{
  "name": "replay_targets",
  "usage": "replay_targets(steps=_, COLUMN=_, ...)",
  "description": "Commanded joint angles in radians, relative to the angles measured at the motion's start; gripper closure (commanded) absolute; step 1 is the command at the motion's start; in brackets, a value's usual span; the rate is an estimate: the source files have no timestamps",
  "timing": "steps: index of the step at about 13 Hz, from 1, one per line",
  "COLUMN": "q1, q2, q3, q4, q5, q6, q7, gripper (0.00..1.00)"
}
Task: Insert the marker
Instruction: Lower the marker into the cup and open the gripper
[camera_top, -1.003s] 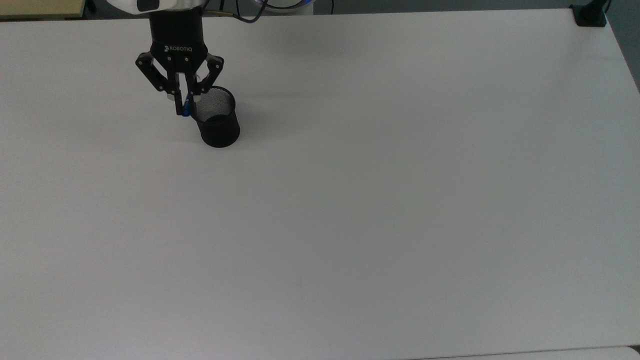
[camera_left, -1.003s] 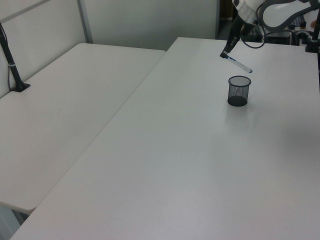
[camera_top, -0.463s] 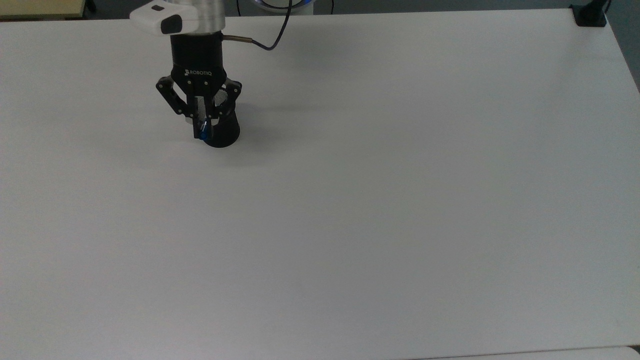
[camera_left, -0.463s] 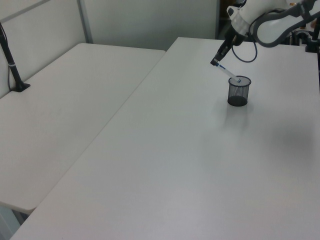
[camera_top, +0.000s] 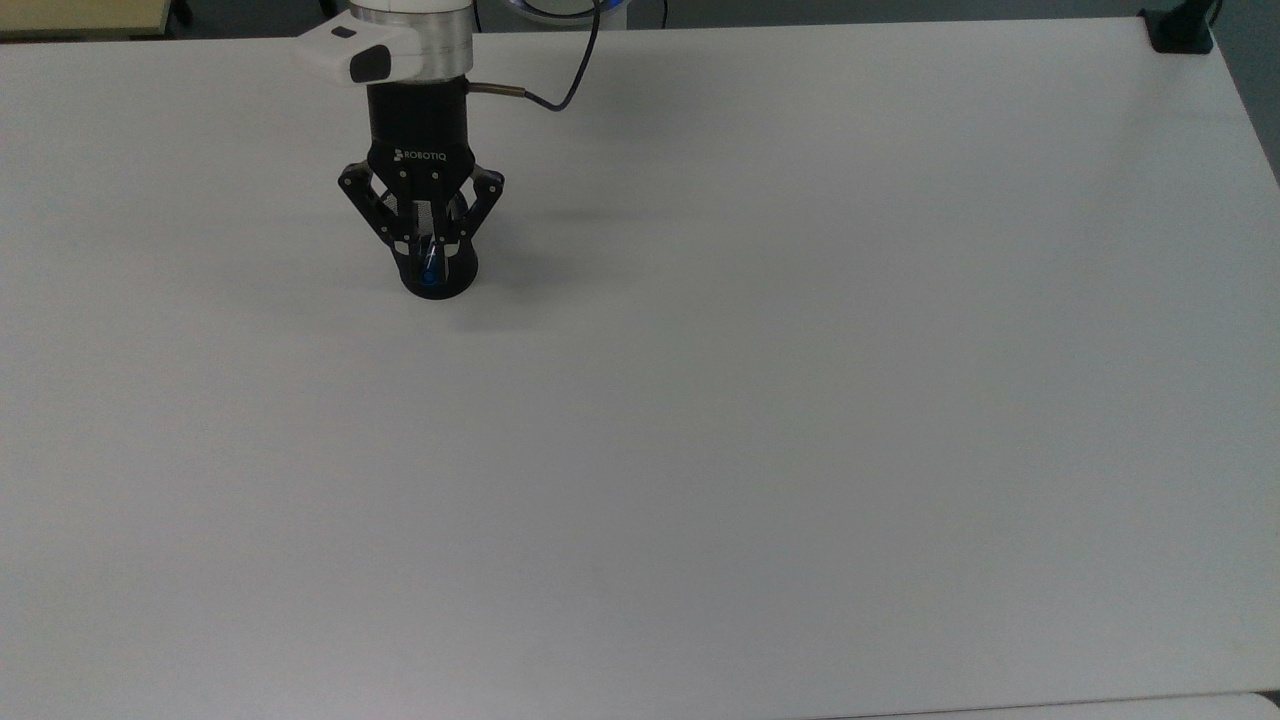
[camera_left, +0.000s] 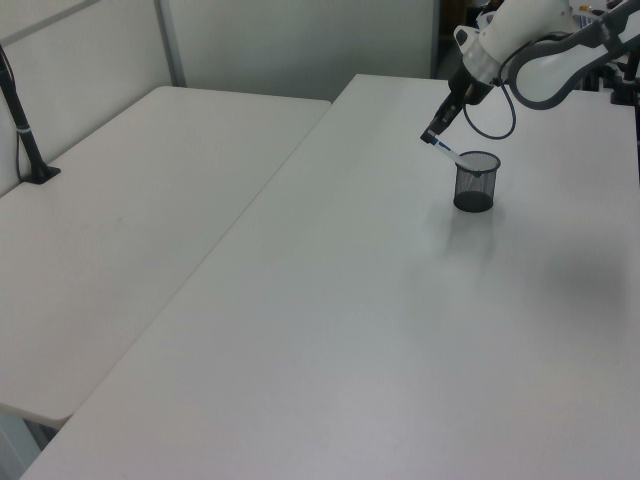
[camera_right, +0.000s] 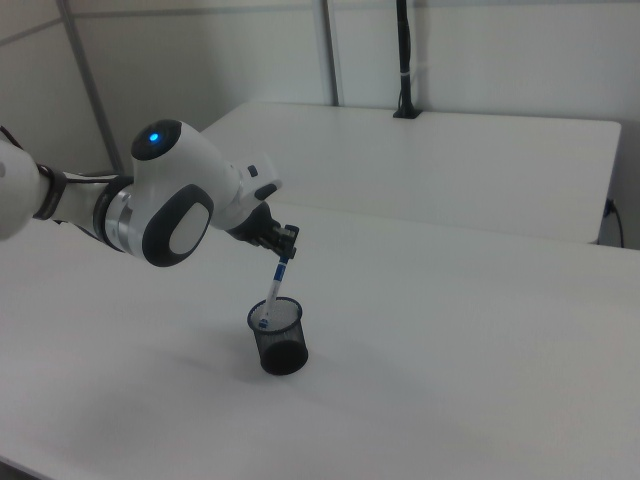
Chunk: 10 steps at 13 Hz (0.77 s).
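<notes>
A black mesh cup (camera_right: 280, 350) stands on the white table (camera_top: 760, 400), near the top view's upper left. My gripper (camera_right: 284, 255) hangs above it, shut on the upper end of the marker (camera_right: 274, 290). The marker has a white barrel and blue ends. It tilts downward, and its lower end sits inside the cup's rim. In the left view, the marker (camera_left: 449, 152) slants from the gripper (camera_left: 431, 138) into the cup (camera_left: 474, 188). From the top view, the gripper (camera_top: 428, 262) covers most of the cup (camera_top: 445, 285), and a blue end of the marker (camera_top: 430, 268) shows between the fingers.
A black clamp post (camera_top: 1180, 28) sits at the table's corner at the top view's upper right. A second white table (camera_left: 120, 220) adjoins at the left view's left, with a black post (camera_left: 25, 120) on it. A cable (camera_top: 560, 90) trails from the wrist.
The gripper moved toward the top view's right and came over the cup. The marker's lower end went from beside and above the rim into the cup's mouth.
</notes>
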Motion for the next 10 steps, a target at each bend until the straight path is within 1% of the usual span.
replay_targets(steps=1, q1=-0.001, q2=-0.05, q3=-0.004, q4=-0.062, q5=0.022, q6=0.017, q7=-0.006, gripper=0.86)
replay_targets(steps=4, q1=-0.009, q2=-0.054, q3=-0.006, q4=-0.072, q5=0.022, q6=0.016, q7=-0.028, gripper=0.86)
replay_targets(steps=8, q1=-0.045, q2=-0.062, q3=-0.012, q4=-0.073, q5=0.022, q6=0.014, q7=-0.081, gripper=0.86)
replay_targets(steps=10, q1=-0.055, q2=-0.064, q3=-0.017, q4=-0.075, q5=0.022, q6=0.007, q7=-0.107, gripper=0.78)
